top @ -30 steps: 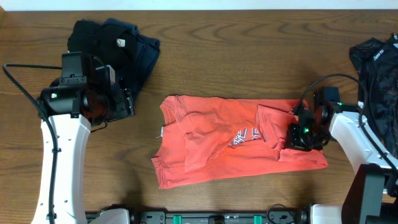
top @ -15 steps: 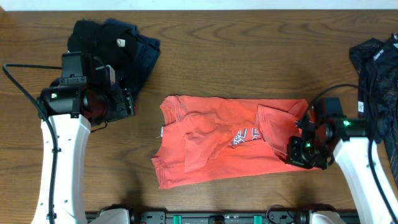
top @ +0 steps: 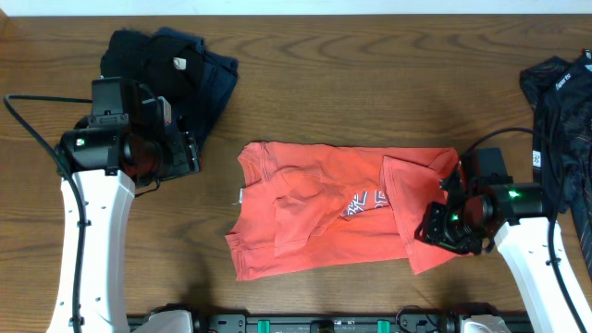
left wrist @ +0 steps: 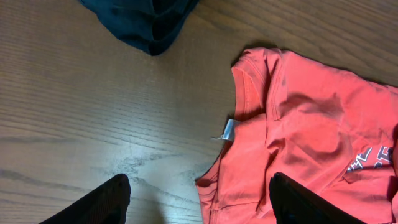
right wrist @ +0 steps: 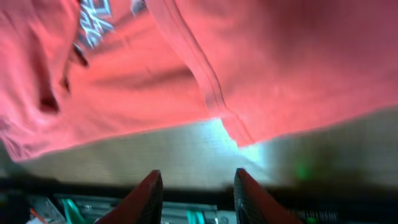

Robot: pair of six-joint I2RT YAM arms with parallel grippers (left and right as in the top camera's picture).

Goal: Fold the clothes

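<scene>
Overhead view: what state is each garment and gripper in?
orange-red T-shirt: spread on table, rumpled, partly folded, lettering showing
navy and black pile: bunched, unfolded, far left
black garment: heaped at right edge, unfolded
left gripper: open, empty, clear of the shirt
right gripper: open, empty, at the shirt's lower right edge

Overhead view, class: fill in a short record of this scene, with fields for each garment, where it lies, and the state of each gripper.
T-shirt: orange-red, rumpled, at the middle of the table
Dark garments: heaped at the top left of the view
Black garment: at the right edge
Left gripper: open, over wood at the shirt's collar side
Right gripper: open, at the shirt's lower right hem
Table: brown wood
</scene>
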